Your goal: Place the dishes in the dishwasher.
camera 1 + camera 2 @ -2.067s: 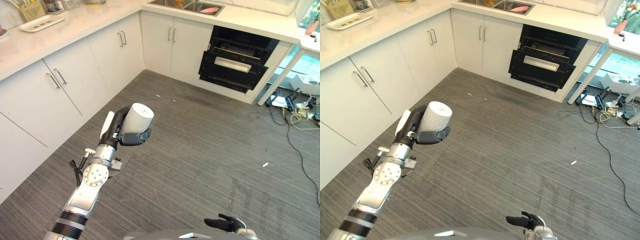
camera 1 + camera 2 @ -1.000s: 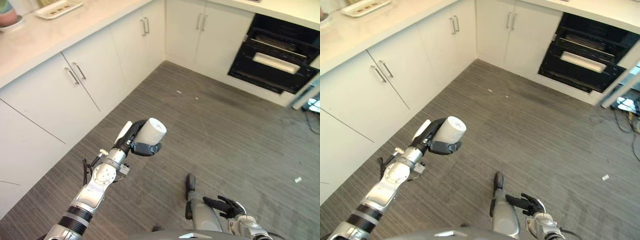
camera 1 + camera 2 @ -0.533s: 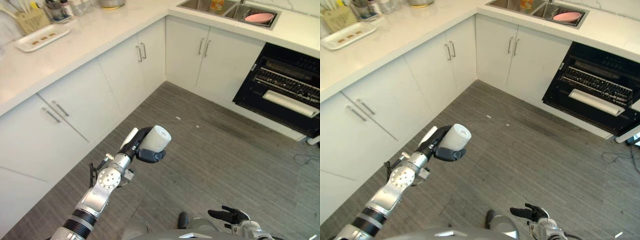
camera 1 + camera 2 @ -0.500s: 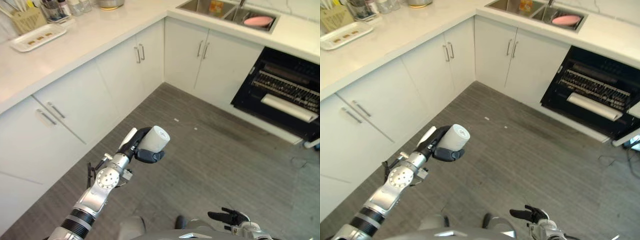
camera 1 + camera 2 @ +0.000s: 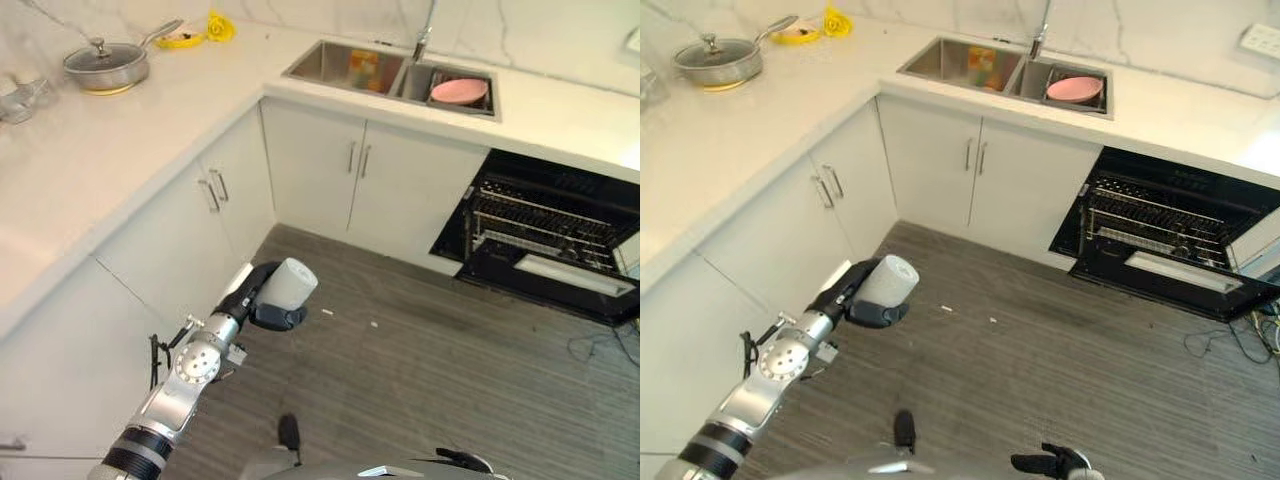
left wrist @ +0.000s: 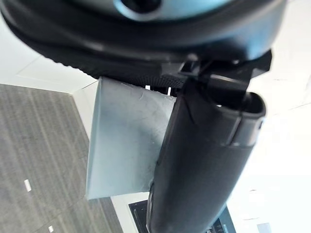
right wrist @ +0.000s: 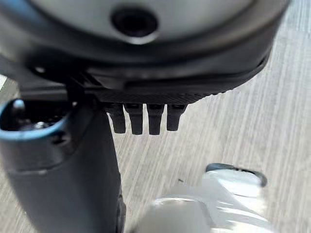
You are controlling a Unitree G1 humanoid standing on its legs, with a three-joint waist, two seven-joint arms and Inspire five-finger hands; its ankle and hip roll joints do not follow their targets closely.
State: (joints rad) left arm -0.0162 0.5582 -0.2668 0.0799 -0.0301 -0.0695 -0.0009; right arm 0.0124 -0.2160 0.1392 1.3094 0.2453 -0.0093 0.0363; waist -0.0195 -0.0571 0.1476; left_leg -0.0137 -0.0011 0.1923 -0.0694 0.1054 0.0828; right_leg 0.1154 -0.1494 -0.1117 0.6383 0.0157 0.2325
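- Our left hand (image 5: 262, 300) is raised on its outstretched arm above the grey floor (image 5: 470, 370), fingers and thumb curled round a white cup (image 5: 287, 283).
- The cup lies tilted, its long axis running up and away from us, its far end towards the white cabinets (image 5: 330, 185).
- Our right hand (image 5: 1050, 463) shows low at the bottom edge, fingers straight and relaxed, holding nothing.
- Well ahead to the right the dishwasher (image 5: 545, 235) stands open, rack showing.
- On the counter (image 5: 130, 140), a pink plate (image 5: 459, 90) sits in the sink (image 5: 345, 65); a lidded pan (image 5: 105, 68) stands far left.
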